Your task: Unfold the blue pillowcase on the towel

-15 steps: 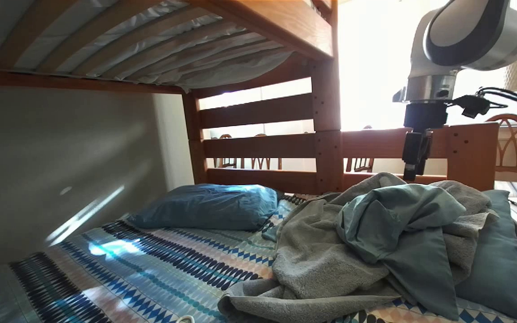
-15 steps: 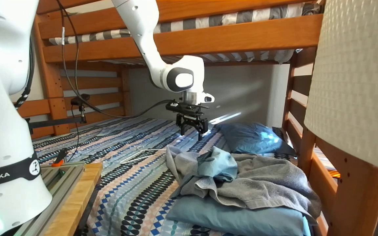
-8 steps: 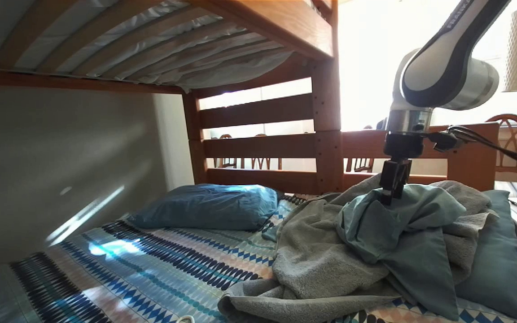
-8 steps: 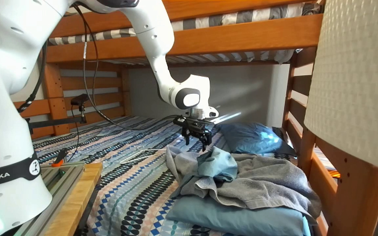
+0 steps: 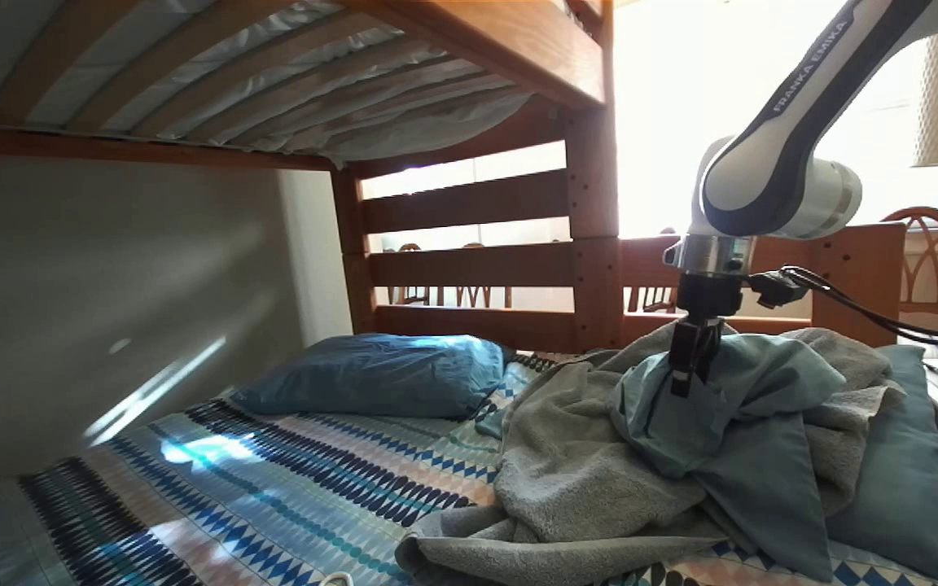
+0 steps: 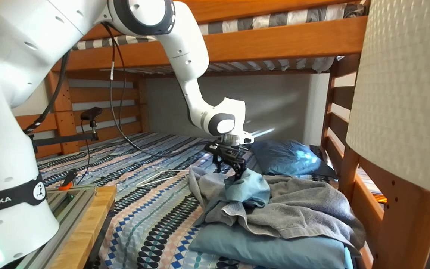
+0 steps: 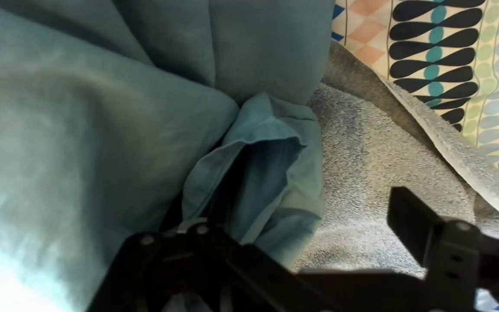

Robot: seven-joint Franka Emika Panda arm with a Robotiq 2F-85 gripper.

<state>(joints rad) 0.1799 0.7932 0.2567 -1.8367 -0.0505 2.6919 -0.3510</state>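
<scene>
The blue pillowcase (image 5: 762,439) is a crumpled teal cloth heaped on the grey towel (image 5: 583,456), with one flap hanging toward the bed. It also shows in an exterior view (image 6: 250,188) and fills the left of the wrist view (image 7: 102,108), where a fold gapes open. My gripper (image 5: 687,376) points down at the heap's edge; it also shows in an exterior view (image 6: 230,172). In the wrist view the gripper (image 7: 314,221) is open. One finger reaches into the gaping fold, its tip hidden in shadow. The other finger is over the towel (image 7: 362,173).
A plump blue pillow (image 5: 379,378) lies by the wall. A teal pillow (image 6: 271,244) lies partly under the towel. A white hanger-like frame (image 6: 162,175) is on the patterned bed cover. The upper bunk (image 6: 274,41) overhangs the bed. A lampshade (image 6: 405,93) stands near.
My gripper has come down from above the heap and moved toward it, one finger now at the pillowcase's fold. The pillowcase and towel have not visibly moved.
</scene>
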